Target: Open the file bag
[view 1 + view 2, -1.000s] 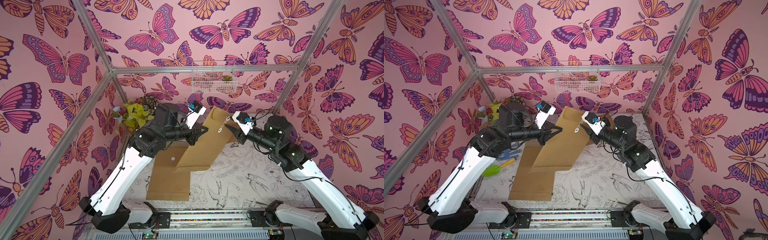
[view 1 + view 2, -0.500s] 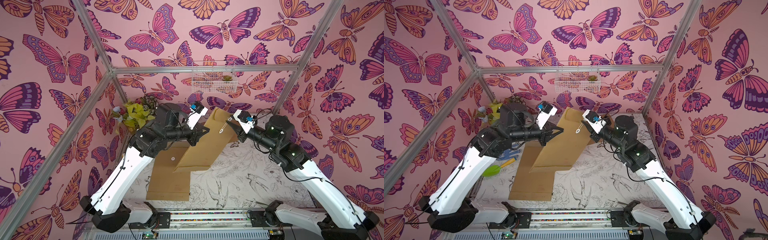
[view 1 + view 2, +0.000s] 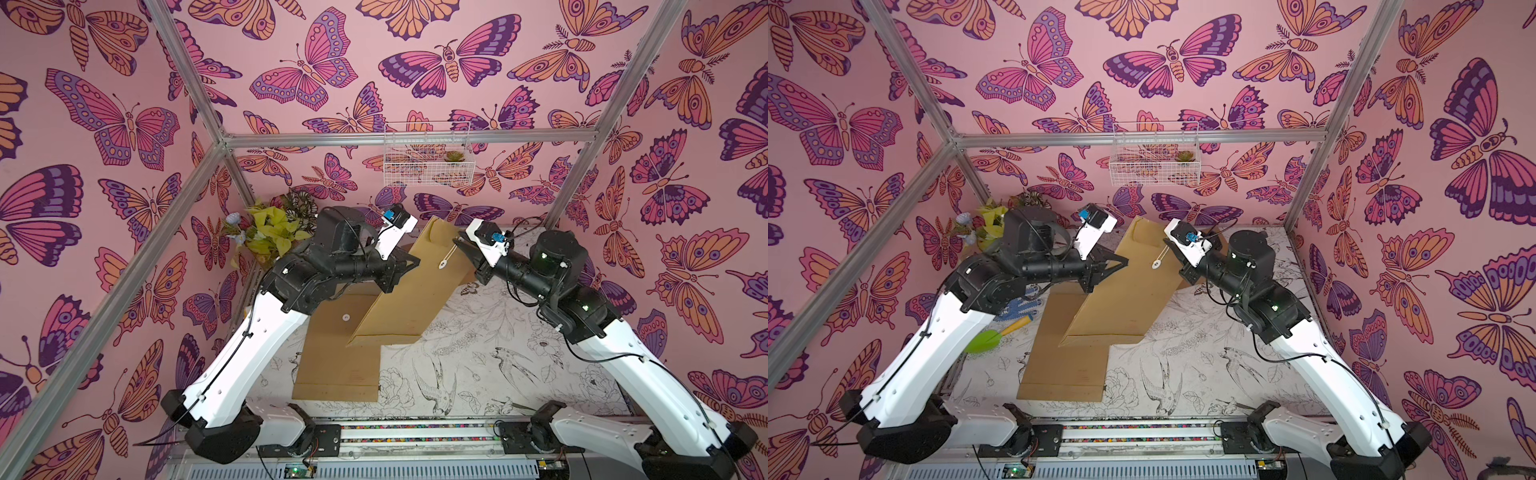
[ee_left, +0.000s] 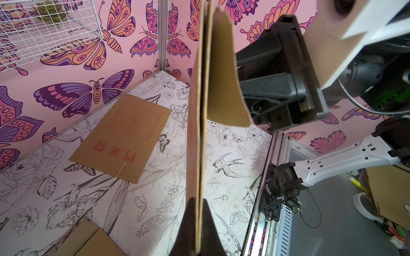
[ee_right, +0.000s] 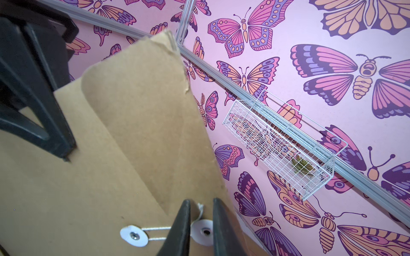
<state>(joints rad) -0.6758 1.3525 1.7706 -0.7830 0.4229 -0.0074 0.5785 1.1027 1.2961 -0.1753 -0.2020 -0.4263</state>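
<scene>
1. Fingers of the left gripper are pressed fully together on a long side of the file bag. The brown card is clamped between them and is seen edge-on from the left wrist.
2. On the right gripper the fingers stand slightly apart with a narrow gap. The white string runs into this gap, but they are not closed on it. One white disc sits beside the fingers.
3. In both top views the file bag is held up between the two arms, tilted over the table.
4. Its long axis runs from the low short edge, toward the front and the left arm, up to the flap end, which points toward the back wall and the right arm.
5. At that upper end the flap is lifted off the body and curls.
6. A second bag lies flat on the table, partly under the held one.
7. From the left wrist I see a third bag with red characters, also lying flat.
</scene>
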